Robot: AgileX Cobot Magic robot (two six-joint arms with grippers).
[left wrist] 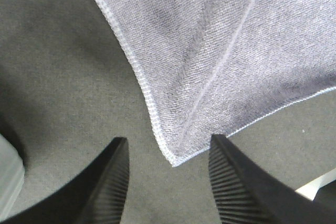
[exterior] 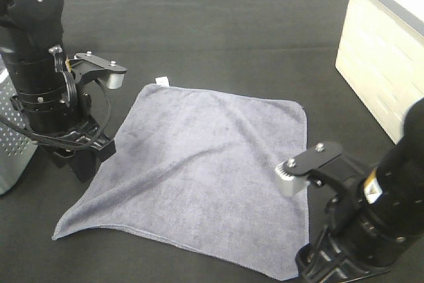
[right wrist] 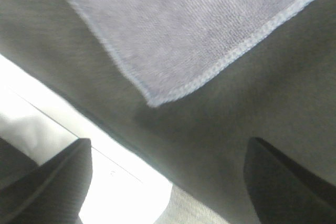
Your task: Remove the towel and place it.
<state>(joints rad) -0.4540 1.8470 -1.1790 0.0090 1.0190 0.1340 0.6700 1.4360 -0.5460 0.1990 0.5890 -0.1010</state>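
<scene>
1. The towel, a grey-lavender square cloth, lies spread almost flat on the black table, with a small white tag at its far corner
2. The left hand hovers low beside the towel's left edge; its fingers stand partly apart, holding nothing, and in the left wrist view a stitched corner of the towel points into the gap between them
3. The right hand hangs just off the towel's near right corner, fingers spread wide and empty; the corner lies ahead of the gap, not yet within it
4. The step in hand looks like gripping or releasing the towel's corners; which one cannot be told
5. To grip well, each hand would need to drop until one finger slides under the stitched edge, then close squarely on the corner; a soft fold runs to the left corner, so a shallow pinch may slip
6. A pale box with a light rim stands on the table beyond the towel's right side; its inside is hidden
7. A perforated metal piece shows left of the towel, behind the left arm; what it is, or holds, cannot be told
</scene>
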